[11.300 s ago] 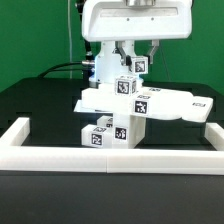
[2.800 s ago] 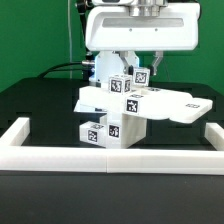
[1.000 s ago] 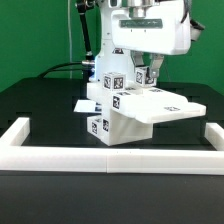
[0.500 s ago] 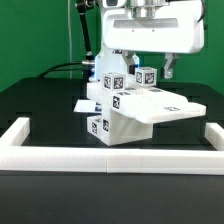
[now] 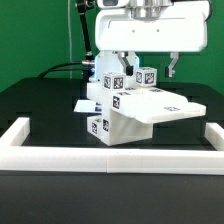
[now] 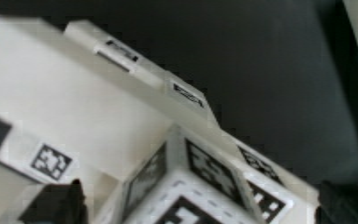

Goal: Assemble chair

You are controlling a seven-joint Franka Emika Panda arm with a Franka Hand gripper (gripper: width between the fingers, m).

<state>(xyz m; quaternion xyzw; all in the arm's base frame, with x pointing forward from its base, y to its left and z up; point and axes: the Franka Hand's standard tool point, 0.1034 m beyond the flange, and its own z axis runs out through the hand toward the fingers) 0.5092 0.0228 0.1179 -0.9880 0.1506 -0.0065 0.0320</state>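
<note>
The partly built white chair (image 5: 140,112) stands mid-table in the exterior view, a flat seat panel (image 5: 160,104) on tagged blocks (image 5: 100,125). A small tagged post (image 5: 145,76) rises from its top. My gripper (image 5: 148,68) hangs over that post, its dark fingers (image 5: 172,68) spread on either side and apart from it. In the wrist view the gripper (image 6: 194,212) is open, a tagged white block (image 6: 211,180) lies between the fingertips (image 6: 51,205), and the white panel (image 6: 69,90) stretches away beyond.
A white U-shaped rail (image 5: 110,155) runs along the table's front, with short arms at the exterior view's left (image 5: 15,130) and right (image 5: 212,130). The robot's white base (image 5: 100,70) and a cable stand behind the chair on the black table.
Over the last second the fingers have spread apart and let go of the small tagged post; earlier the arm shifted the chair toward the exterior view's right and turned it.
</note>
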